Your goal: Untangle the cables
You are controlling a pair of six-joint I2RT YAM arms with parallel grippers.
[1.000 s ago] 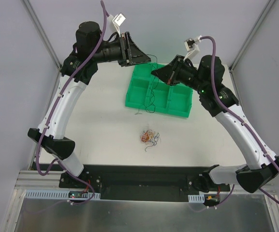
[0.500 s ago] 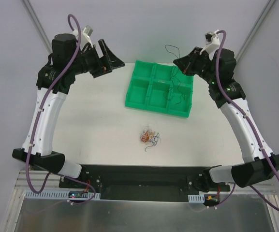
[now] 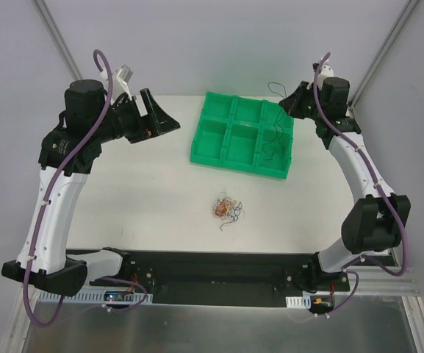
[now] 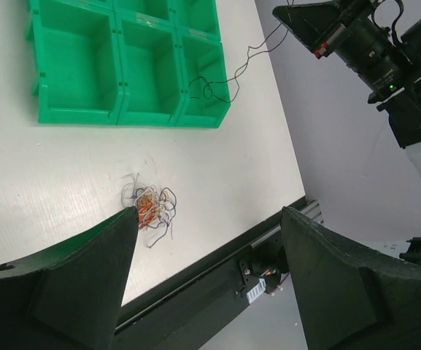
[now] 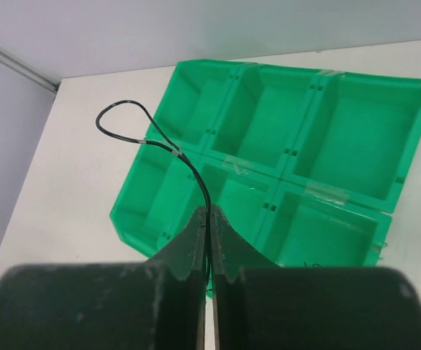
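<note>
Right hand point(image 3: 294, 104) pinched shut on one black cable point(image 3: 276, 138) – hair-thin, curly, trailing toward 7 o'clock over the green tray point(image 3: 210, 141) – while the left hand point(image 3: 169, 121) gapes wide and empty, the nearer (I judge) to the red-orange-white tangle point(image 3: 226, 207) on the desk point(image 3: 153, 191) at its 5 o'clock

Lab: aluminium-framed enclosure point(image 3: 55, 33), white table point(image 3: 153, 184)

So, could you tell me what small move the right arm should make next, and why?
Probably lower the right gripper toward the green tray and release: it is shut on one black cable that hangs over the tray's right side, apart from the tangle on the table.
</note>
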